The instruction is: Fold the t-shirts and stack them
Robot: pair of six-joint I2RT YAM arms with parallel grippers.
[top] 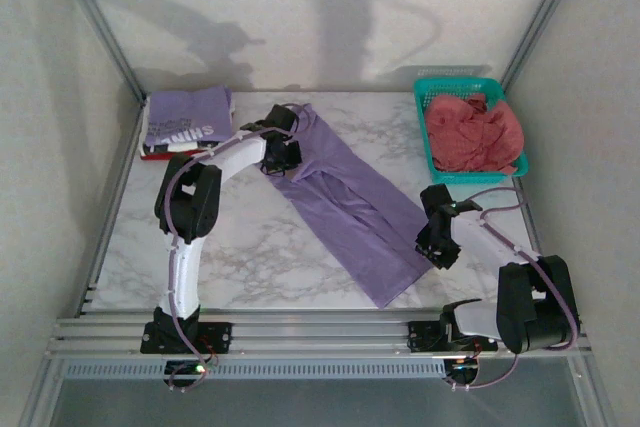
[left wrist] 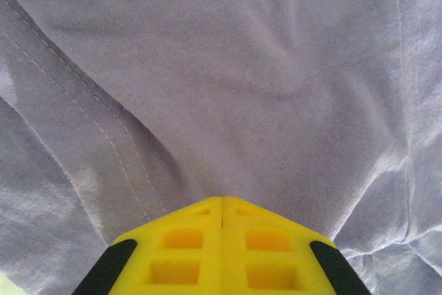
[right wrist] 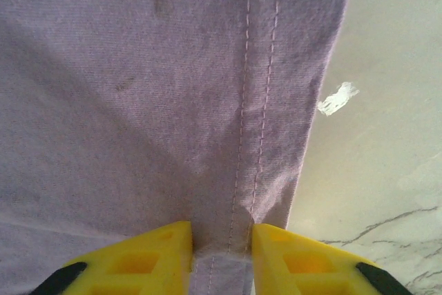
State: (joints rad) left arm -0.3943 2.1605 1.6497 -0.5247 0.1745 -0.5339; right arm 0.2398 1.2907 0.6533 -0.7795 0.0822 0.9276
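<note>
A plain lavender t-shirt lies as a long strip slanting across the marble table, from back left to front right. My left gripper is at the shirt's far end. In the left wrist view the yellow jaws meet tip to tip, and creases in the cloth run into them. My right gripper is at the shirt's right edge near the front. In the right wrist view its jaws stand open with the double-stitched hem between them. A folded purple t-shirt with white lettering tops a small stack at the back left.
A teal mesh basket at the back right holds a crumpled coral-pink t-shirt. Bare marble table lies in front of the lavender shirt. A small white scrap lies on the table beside the hem. Frame rails border both sides.
</note>
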